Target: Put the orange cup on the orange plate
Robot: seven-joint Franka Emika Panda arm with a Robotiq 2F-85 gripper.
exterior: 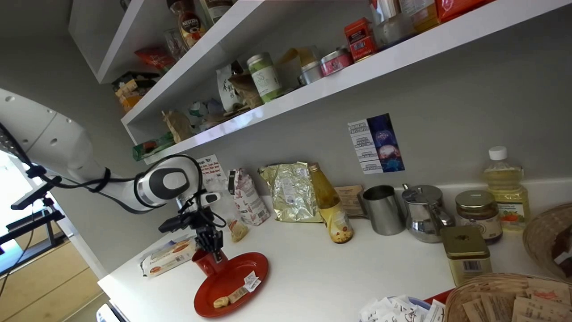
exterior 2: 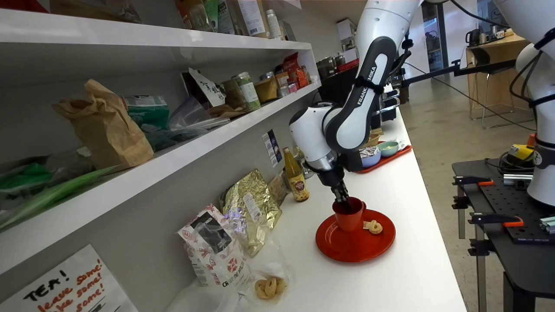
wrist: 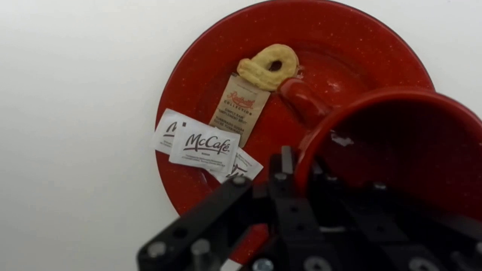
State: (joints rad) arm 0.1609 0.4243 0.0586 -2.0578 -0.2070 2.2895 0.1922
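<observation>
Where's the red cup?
At the wrist view's right, the round red cup is over the flat, round red plate, with the black gripper at its rim.

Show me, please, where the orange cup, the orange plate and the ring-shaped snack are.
Orange cup [exterior 2: 349,221], in an exterior view: outer wall.
Orange plate [wrist: 376,41], wrist view: bare rim.
Ring-shaped snack [wrist: 260,75], wrist view: lower part.

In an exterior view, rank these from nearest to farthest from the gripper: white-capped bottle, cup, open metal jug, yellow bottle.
1. Cup: lower left of the picture, in the gripper.
2. Yellow bottle: right of the cup, farther along the counter.
3. Open metal jug: right of the yellow bottle.
4. White-capped bottle: farthest right of the four.
</observation>
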